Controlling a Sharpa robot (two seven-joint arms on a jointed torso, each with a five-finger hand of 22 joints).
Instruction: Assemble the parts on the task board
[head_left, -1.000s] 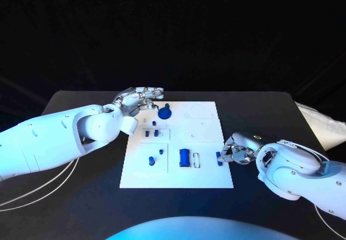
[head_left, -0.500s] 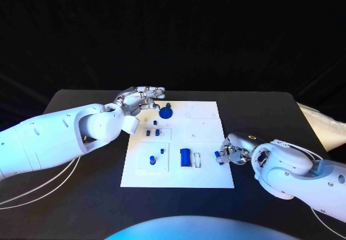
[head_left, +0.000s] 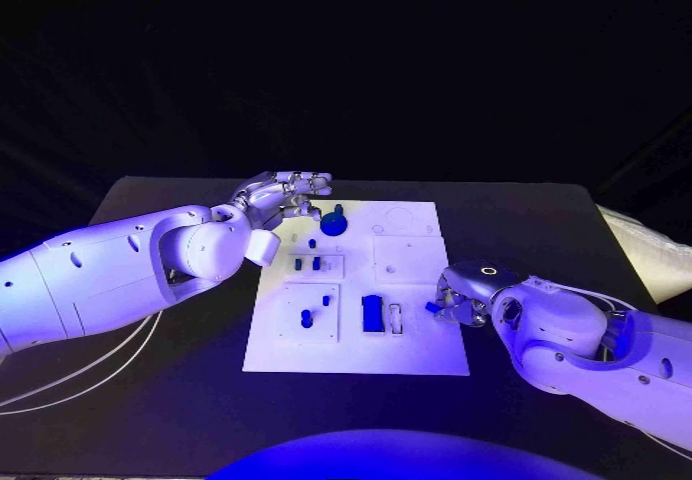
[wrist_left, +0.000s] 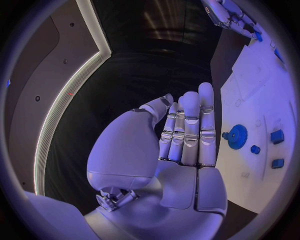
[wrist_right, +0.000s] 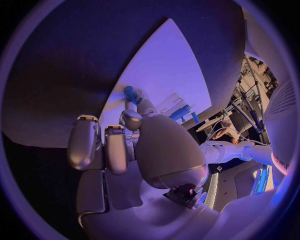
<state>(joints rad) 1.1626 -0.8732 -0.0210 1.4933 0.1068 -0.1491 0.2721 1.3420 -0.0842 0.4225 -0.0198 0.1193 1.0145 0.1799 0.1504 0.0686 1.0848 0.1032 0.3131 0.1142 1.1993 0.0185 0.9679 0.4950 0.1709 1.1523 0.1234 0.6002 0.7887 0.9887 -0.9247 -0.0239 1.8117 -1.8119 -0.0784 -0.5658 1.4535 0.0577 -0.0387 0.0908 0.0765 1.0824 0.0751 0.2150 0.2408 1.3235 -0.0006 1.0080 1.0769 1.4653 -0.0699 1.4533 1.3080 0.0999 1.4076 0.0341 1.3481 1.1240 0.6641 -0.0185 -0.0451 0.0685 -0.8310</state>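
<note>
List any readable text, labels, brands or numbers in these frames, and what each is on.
No text can be read in these frames.
The task board bears faint outlines but no legible letters or numbers.
The left hand and right hand show no readable marking.
In the right wrist view, a mark at the circle's rim is too blurred to read.

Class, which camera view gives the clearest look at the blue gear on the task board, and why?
The left wrist view: the blue gear shows its toothed rim, unobstructed, beside the left hand. The head view shows the gear as a small dark blob on the task board. I cannot find it in the right wrist view.
</note>
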